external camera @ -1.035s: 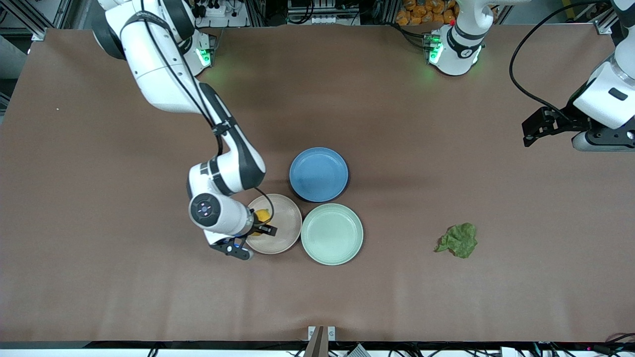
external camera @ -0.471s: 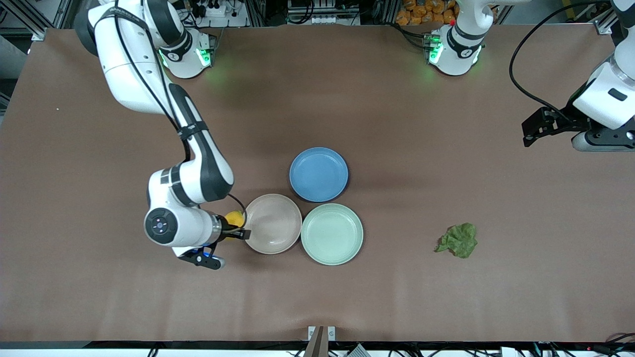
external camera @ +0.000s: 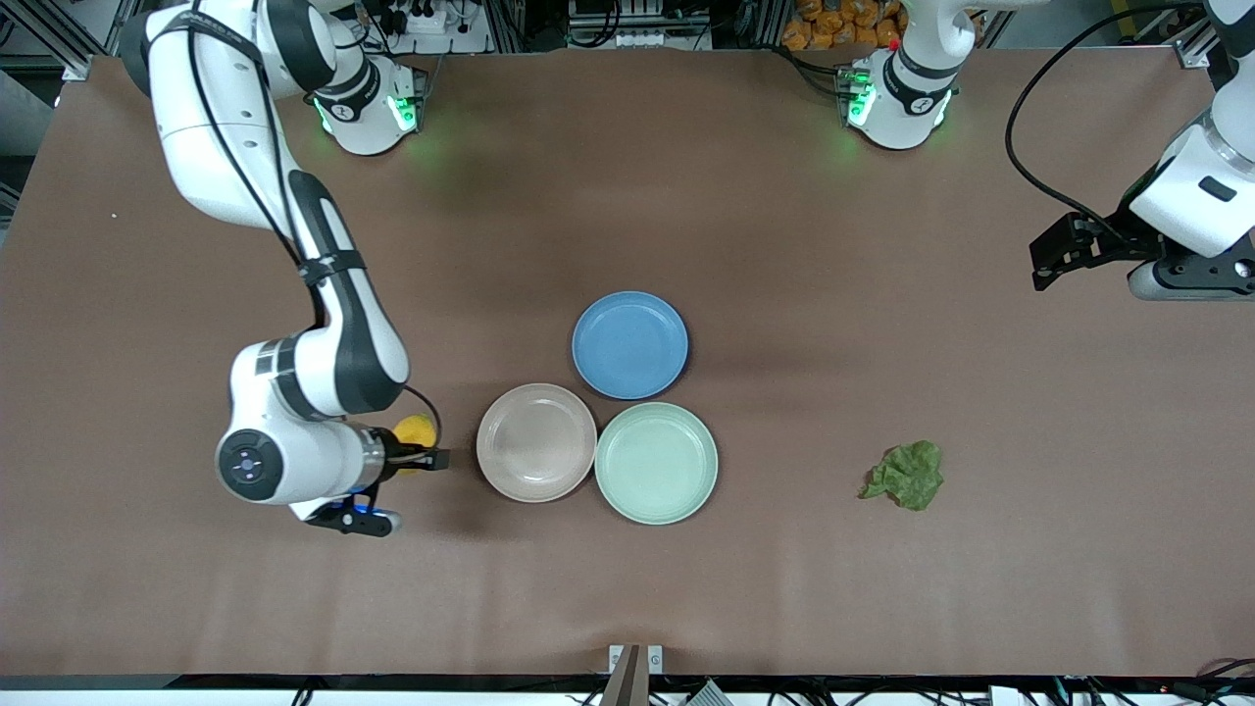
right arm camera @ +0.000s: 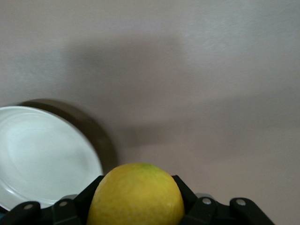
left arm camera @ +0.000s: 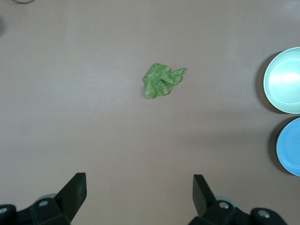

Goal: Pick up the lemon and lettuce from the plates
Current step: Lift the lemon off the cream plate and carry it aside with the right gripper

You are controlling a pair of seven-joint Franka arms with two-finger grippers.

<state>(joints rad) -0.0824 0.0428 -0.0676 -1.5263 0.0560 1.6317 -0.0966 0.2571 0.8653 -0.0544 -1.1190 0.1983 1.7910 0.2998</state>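
Note:
My right gripper point(external camera: 420, 449) is shut on the yellow lemon point(external camera: 413, 430) and holds it over the bare table beside the beige-pink plate point(external camera: 536, 442), toward the right arm's end. The lemon point(right arm camera: 136, 196) fills the space between the fingers in the right wrist view, with the plate's rim point(right arm camera: 70, 136) beside it. The mint green plate point(external camera: 656, 462) is empty and touches the beige-pink one. The lettuce point(external camera: 906, 475) lies on the table toward the left arm's end; it also shows in the left wrist view point(left arm camera: 161, 80). My left gripper point(left arm camera: 139, 192) is open and empty, waiting high over that end.
An empty blue plate point(external camera: 629, 344) sits next to both task plates, farther from the front camera. It shows with the mint plate point(left arm camera: 285, 79) at the edge of the left wrist view point(left arm camera: 289, 146). Bare brown table surrounds everything.
My right gripper has carried the lemon off the beige-pink plate and sideways toward the right arm's end of the table. The left arm has not moved.

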